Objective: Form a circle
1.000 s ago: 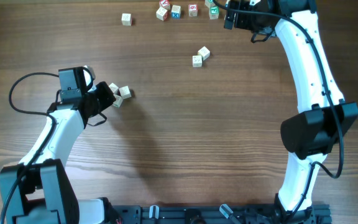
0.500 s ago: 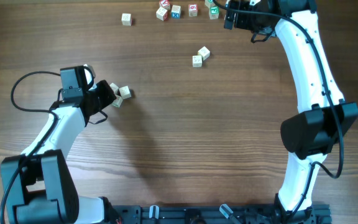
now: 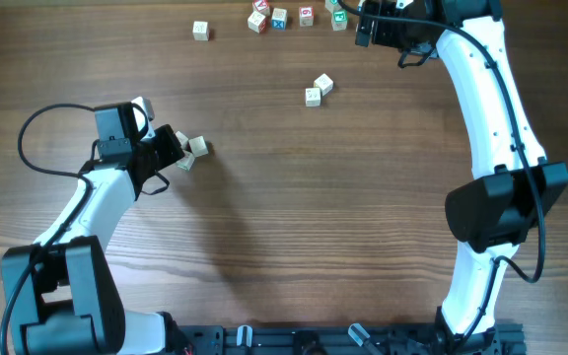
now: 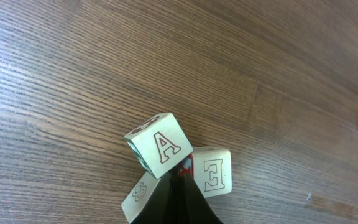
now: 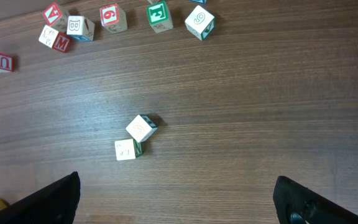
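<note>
No circle shows in any view, only three pale wooden cubes point(image 3: 191, 151) huddled together at the table's left. In the left wrist view they are an "A" cube point(image 4: 160, 144), an "E" cube point(image 4: 213, 171) and an "8" cube point(image 4: 140, 191), all touching. My left gripper point(image 4: 179, 190) is shut with nothing in it. Its closed tip hovers just above the "8" and "E" cubes, just behind the "A" cube. My right gripper point(image 5: 179, 199) hangs wide open and empty at the far right point(image 3: 365, 22), above bare table.
Two pale cubes point(image 3: 318, 90) sit together right of centre, also seen from the right wrist point(image 5: 135, 138). Several coloured letter cubes point(image 3: 294, 17) line the far edge. A lone cube point(image 3: 200, 31) lies far left of them. The right arm point(image 3: 491, 128) spans the right side.
My left wrist has shifted slightly toward the far edge and its cable has swung. The three cubes have barely moved. The right arm is still.
</note>
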Controlling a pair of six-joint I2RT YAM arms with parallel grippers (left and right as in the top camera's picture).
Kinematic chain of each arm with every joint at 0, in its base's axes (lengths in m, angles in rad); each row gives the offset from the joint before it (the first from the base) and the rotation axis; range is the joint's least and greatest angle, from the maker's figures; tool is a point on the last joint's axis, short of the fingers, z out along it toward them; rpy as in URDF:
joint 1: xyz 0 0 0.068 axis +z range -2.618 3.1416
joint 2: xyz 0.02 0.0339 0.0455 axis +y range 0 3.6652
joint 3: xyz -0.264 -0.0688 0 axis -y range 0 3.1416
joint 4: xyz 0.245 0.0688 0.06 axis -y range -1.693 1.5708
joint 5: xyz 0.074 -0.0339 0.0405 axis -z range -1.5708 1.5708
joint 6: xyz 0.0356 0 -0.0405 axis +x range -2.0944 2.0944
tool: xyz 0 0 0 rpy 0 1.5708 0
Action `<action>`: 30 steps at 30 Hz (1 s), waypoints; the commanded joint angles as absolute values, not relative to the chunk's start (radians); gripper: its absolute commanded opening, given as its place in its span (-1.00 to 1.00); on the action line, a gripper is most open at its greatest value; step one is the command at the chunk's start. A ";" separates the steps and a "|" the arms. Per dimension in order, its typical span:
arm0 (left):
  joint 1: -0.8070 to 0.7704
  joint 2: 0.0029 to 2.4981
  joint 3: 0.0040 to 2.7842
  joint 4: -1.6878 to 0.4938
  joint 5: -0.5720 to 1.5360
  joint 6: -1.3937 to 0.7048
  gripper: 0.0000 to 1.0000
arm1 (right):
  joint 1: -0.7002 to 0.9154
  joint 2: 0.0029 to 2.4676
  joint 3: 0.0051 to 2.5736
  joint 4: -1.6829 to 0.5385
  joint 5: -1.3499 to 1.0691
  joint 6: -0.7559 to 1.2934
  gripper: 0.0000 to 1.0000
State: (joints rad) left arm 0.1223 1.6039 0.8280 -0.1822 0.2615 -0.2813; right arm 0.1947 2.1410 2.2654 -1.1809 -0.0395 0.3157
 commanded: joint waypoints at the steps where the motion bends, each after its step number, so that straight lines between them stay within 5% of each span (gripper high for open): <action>1: 0.120 1.614 0.824 -0.184 0.291 -0.238 -0.92 | 0.196 2.107 2.276 -1.179 -0.023 0.317 0.98; 30: 0.120 1.616 0.824 -0.202 0.305 -0.239 -0.92 | 0.196 2.107 2.276 -1.178 -0.023 0.317 0.99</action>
